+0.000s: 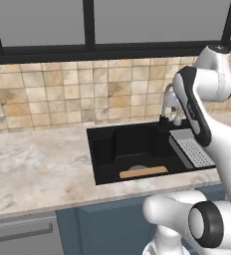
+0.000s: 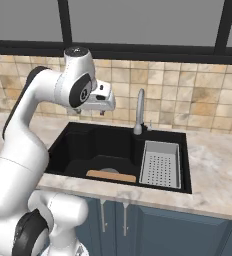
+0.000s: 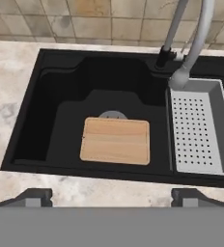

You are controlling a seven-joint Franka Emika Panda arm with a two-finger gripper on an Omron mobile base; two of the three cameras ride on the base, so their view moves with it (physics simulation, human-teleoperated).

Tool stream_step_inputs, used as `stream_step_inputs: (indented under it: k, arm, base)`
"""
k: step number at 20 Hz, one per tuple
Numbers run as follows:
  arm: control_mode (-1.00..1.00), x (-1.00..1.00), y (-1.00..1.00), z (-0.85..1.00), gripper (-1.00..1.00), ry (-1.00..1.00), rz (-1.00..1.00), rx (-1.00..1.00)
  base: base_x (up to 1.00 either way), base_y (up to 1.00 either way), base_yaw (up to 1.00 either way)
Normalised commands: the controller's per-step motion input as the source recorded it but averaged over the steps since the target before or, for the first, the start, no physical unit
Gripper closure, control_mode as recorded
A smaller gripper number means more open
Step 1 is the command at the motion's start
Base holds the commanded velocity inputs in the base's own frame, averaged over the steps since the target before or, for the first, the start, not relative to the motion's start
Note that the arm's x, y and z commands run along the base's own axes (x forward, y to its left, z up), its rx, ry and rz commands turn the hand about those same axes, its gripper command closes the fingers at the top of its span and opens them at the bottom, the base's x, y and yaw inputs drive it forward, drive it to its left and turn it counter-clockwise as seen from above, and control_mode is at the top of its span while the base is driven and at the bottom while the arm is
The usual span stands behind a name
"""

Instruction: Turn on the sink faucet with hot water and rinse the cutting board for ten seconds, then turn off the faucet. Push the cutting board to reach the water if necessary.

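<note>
The black sink (image 3: pixel 61 120) holds the light-brown cutting board (image 3: pixel 115 141), which lies flat near the basin's front wall and covers part of the round grey drain (image 3: pixel 113 115). The silver sink faucet (image 3: pixel 189 43) rises at the back right, its spout end over the left edge of the grey drain tray. No water runs. My gripper (image 3: pixel 113 197) hangs above the sink's front edge, open, its fingertips (image 3: pixel 34 195) wide apart with nothing between them. In the right base view the gripper (image 2: pixel 104 111) is high over the basin's back left, left of the faucet (image 2: pixel 139 112) and well above the board (image 2: pixel 111 176).
A grey perforated drain tray (image 3: pixel 198 130) fills the right side of the basin. Marble counter (image 1: pixel 38 169) runs left of the sink, with a tiled wall (image 1: pixel 62 94) and a dark window frame behind. Blue cabinet doors (image 2: pixel 153 225) are below.
</note>
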Motion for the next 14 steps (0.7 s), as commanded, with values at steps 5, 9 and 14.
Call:
stream_step_inputs:
  k: [5,9,14]
  arm:
    - [-1.00,0.00,-0.71,0.07,-1.00,-0.12,0.00,0.00]
    - [-1.00,0.02,-0.56,0.00,-1.00,-0.06,0.00,0.00]
    - [-1.00,0.31,-0.30,0.00,-1.00,-0.01,0.00,0.00]
  base:
    - [0.00,0.00,0.00]
    - [0.00,0.00,0.00]
    - [0.00,0.00,0.00]
